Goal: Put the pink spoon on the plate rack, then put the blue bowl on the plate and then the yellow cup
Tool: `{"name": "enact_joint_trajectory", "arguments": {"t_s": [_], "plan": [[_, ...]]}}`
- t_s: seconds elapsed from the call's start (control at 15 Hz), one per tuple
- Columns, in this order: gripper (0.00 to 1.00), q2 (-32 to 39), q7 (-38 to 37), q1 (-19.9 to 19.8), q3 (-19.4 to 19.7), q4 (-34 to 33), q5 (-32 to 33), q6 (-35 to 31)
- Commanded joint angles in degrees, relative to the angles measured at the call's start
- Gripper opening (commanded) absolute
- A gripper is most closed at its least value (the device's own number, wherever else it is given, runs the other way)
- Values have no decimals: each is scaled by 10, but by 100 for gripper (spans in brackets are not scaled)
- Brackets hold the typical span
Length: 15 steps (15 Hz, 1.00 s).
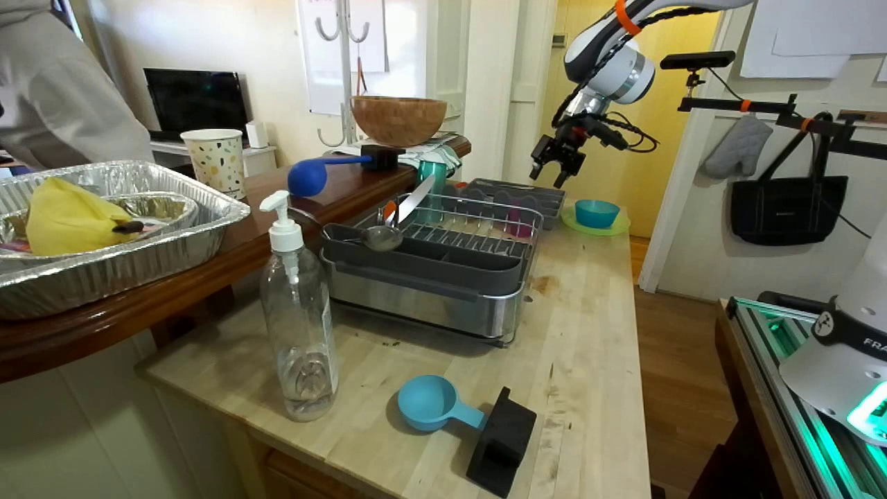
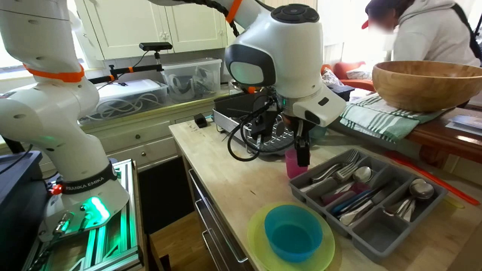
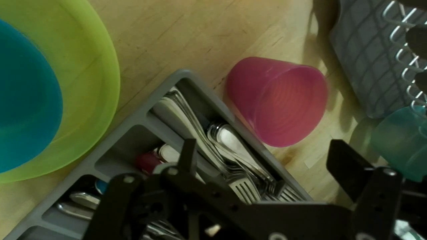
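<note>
In wrist view, the pink cup sits at twelve o'clock from my wide-spread, empty claw

There is one plate rack, one plate, one blue bowl.

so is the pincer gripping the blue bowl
No, in the wrist view the blue bowl sits on the yellow-green plate, apart from the open pincer.

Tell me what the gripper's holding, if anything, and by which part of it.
Nothing is held: in the wrist view the gripper is open, its jaws wide apart with nothing gripped between them.
</note>
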State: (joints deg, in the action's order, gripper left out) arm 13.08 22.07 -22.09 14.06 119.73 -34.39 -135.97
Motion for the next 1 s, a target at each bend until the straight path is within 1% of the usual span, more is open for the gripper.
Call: {"name": "enact_joint_trajectory", "arguments": {"t_s": [0.0, 0.33, 0.4, 0.47, 0.53, 0.6, 0.67, 0.73, 0.87, 0.93], "plan": [[100, 35, -33, 0, -11, -20, -8, -6], [100, 60, -55, -1, -23, -27, -5, -11], [98, 64, -59, -1, -24, -28, -3, -12], [93, 67, -62, -1, -26, -30, -2, -12], [74, 70, -64, -1, -27, -31, -2, -12], [68, 73, -67, -2, -28, -33, -1, -12], [61, 76, -68, -2, -30, -35, -1, -11], [51, 78, -69, -2, -30, -37, 0, -11], [38, 82, -72, -2, -32, -40, 0, -10], [29, 83, -73, -2, -32, -41, 1, -10]]}}
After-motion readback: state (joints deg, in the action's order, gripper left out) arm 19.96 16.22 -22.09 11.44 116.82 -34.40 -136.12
